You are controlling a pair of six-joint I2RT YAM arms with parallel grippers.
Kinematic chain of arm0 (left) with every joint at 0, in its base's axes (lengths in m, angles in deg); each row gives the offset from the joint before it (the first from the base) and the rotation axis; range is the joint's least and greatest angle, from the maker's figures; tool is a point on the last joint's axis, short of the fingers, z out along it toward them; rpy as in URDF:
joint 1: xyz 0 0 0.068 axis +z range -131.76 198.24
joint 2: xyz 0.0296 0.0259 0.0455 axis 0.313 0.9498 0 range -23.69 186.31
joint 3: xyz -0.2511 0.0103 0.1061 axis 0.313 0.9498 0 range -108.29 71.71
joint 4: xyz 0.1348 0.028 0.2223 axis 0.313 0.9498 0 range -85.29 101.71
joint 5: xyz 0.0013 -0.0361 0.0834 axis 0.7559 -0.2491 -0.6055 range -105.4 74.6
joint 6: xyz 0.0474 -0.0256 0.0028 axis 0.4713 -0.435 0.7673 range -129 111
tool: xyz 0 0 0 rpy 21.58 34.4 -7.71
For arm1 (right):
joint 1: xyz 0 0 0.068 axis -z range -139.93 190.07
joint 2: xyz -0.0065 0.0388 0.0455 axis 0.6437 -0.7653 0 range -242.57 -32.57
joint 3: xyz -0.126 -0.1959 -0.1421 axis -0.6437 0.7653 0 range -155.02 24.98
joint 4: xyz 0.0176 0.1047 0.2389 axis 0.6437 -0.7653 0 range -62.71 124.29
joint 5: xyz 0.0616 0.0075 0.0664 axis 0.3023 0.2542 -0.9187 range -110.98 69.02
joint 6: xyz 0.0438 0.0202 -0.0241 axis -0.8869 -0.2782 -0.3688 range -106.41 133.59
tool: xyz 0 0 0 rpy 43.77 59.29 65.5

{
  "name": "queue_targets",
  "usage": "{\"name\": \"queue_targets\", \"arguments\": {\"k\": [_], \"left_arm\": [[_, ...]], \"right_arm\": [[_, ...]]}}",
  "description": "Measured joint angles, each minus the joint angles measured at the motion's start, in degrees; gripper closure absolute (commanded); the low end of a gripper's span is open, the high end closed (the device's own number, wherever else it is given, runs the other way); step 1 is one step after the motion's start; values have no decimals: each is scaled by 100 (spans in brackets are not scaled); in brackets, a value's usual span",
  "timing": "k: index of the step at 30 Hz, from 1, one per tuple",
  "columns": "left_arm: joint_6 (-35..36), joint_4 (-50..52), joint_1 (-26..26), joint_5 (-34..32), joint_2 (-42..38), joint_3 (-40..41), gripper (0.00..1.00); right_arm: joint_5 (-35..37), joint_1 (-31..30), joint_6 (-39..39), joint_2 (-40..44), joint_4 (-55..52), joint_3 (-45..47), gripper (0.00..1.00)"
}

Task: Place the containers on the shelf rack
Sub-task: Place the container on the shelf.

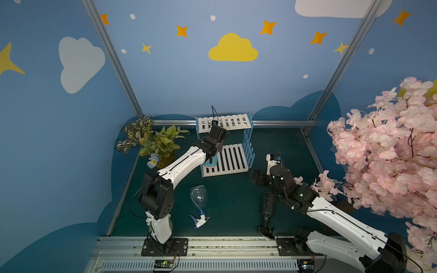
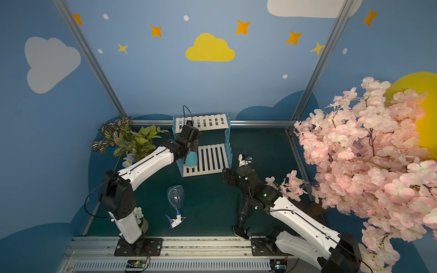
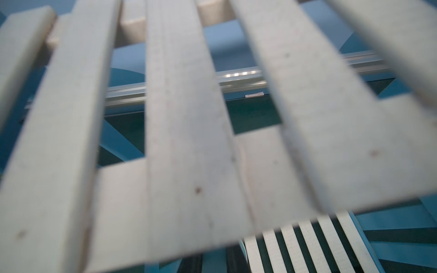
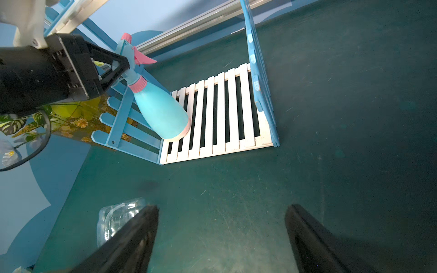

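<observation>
The cone-shaped light blue bottle (image 4: 163,113), pink at collar and trigger, leans with its base on the lower slats of the shelf rack (image 4: 247,113), neck clamped in the left pincer (image 4: 123,68). The right pincer (image 4: 222,210) gapes wide, empty. The clear bottle (image 1: 199,195) and black bottle (image 1: 269,208) lie on the desk (image 1: 231,201).

Lower shelf (image 4: 233,113) open beside the blue bottle (image 4: 160,111) — picket fence sides (image 4: 256,71) wall both ends.

Dim, even light — wide-angle bending at edges, shelf rack (image 3: 184,141) slats blurred (left wrist view).
</observation>
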State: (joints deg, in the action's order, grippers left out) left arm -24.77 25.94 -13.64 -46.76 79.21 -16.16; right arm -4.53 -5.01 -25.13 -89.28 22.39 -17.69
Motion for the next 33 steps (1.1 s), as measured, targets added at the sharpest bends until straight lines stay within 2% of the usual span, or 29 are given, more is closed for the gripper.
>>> {"name": "queue_targets", "arguments": {"k": [12, 19, 25, 33], "left_arm": [[55, -1080, 2, -424, -280, 824, 97], [-114, -1368, 28, -437, -348, 1034, 98], [-334, -1447, 92, -396, -398, 1121, 76], [-415, -1443, 103, -310, -439, 1228, 58]], "right_arm": [[-4, 26, -42, -70, -4, 90, 10], [-2, 35, -94, -72, -7, 94, 10], [-4, 48, -131, -85, -9, 140, 10], [-2, 55, -136, -92, -17, 177, 10]]}}
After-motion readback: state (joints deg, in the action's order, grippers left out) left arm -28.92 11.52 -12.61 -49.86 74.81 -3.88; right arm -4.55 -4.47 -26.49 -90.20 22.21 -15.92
